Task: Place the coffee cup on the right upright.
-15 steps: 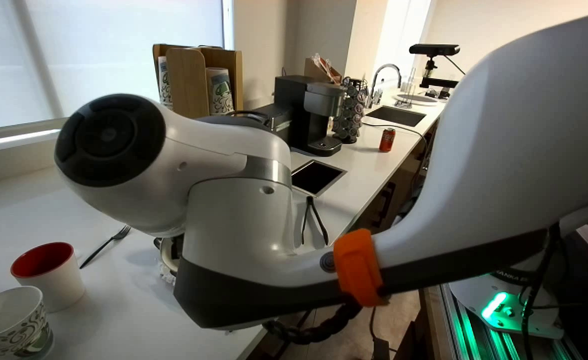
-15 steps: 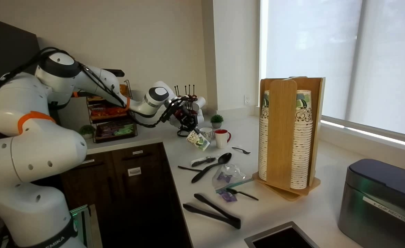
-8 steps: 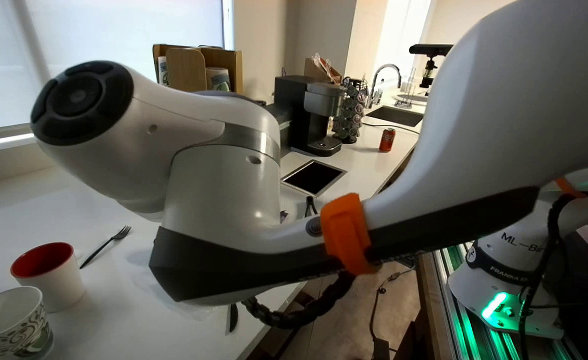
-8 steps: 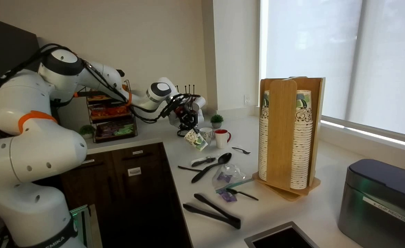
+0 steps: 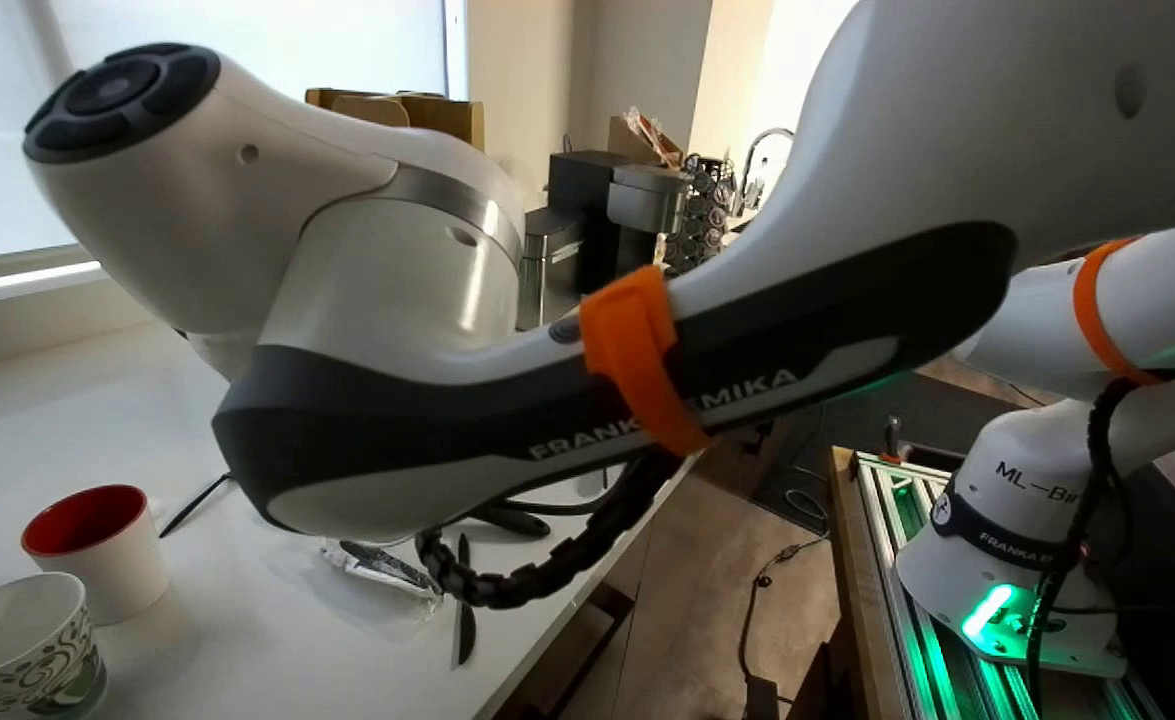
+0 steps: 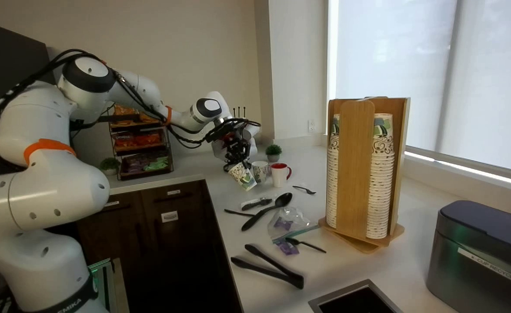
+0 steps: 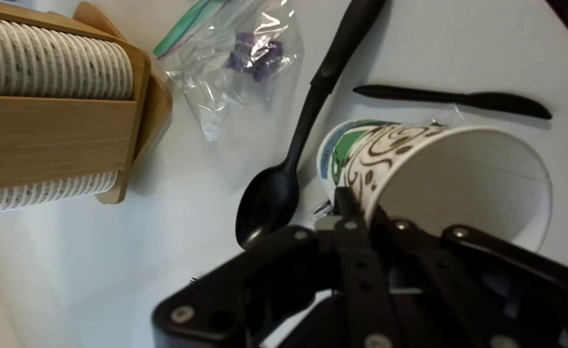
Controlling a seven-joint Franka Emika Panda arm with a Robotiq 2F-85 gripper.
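Clearly, the coffee cup (image 7: 436, 180) hangs tilted beneath the end effector (image 7: 362, 208) pinching its rim.

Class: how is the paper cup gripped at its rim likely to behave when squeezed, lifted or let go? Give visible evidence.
The paper cup probably flexes when squeezed: its wall looks thin. It is likely light for its size, with no contents visible inside. Tilted in the end effector, it may topple or roll if released.
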